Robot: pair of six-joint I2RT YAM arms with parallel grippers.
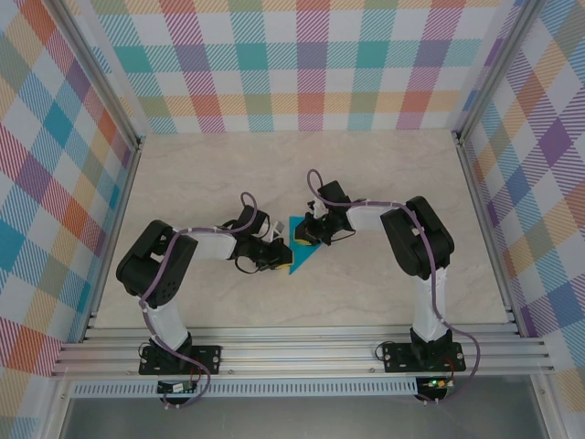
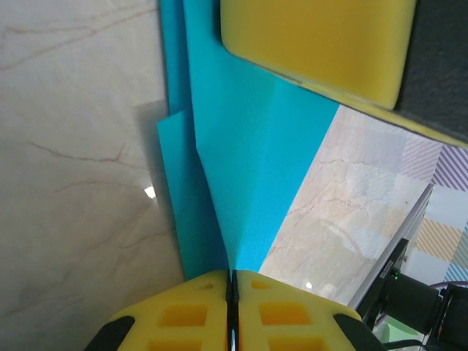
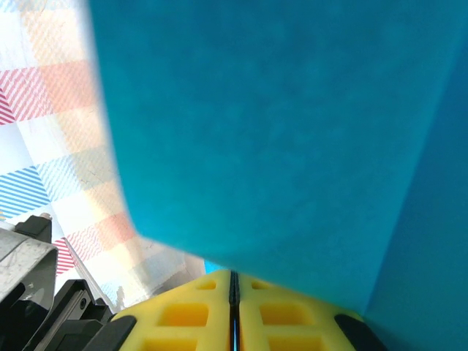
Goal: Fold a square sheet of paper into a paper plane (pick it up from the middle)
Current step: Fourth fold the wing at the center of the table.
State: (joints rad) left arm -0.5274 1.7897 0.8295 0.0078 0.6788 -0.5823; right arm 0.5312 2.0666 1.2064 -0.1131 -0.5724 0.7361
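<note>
The square sheet of paper is teal and folded into a pointed triangle on the table, between my two grippers. My left gripper is at its left side. In the left wrist view its yellow jaws are shut on a raised crease of the paper, which has layered flaps lying flat beyond. My right gripper is at the paper's upper right part. Its jaws are shut on an edge of the paper, and a lifted flap hangs over them. One right finger shows at the top of the left wrist view.
The marble-patterned table is walled by plaid panels with aluminium rails along the sides and front. Both arms bend inward and meet near the table's middle, close together.
</note>
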